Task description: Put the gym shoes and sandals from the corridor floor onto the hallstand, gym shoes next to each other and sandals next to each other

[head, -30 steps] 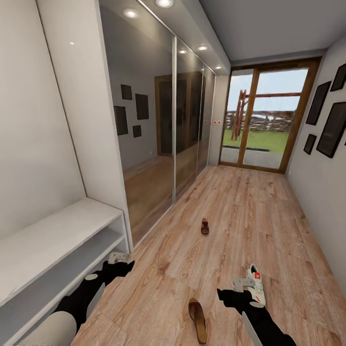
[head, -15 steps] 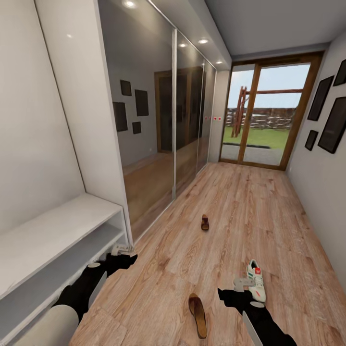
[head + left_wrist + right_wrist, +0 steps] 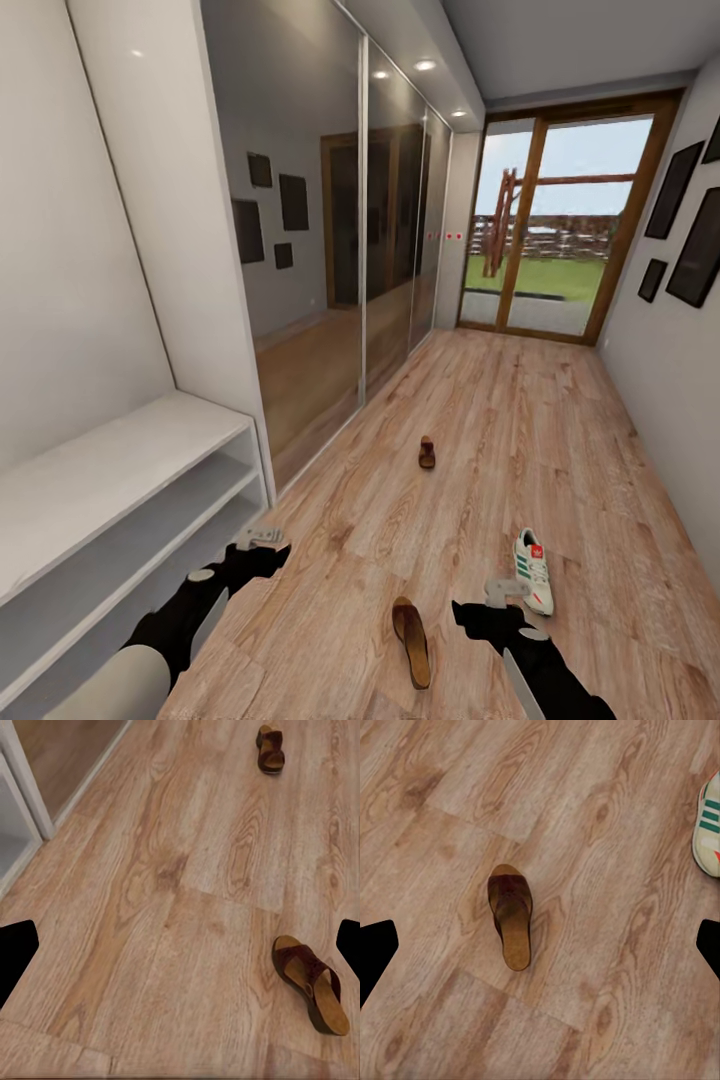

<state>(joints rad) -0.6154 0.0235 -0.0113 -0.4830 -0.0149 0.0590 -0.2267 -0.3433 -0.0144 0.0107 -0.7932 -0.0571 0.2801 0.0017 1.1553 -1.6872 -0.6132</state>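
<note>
Sandal (image 3: 411, 641) lies on floor (image 3: 500, 430) between both open-fingered grippers.

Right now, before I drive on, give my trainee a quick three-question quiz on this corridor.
1. True or false: the near sandal lies on the corridor floor.
2. How many gym shoes are visible? A) none B) one C) two
3. Fill in: the far sandal lies closer to the ____ wardrobe doors than to the picture wall.

Key: 1 true; 2 B, one gym shoe; 3 mirrored.
</note>
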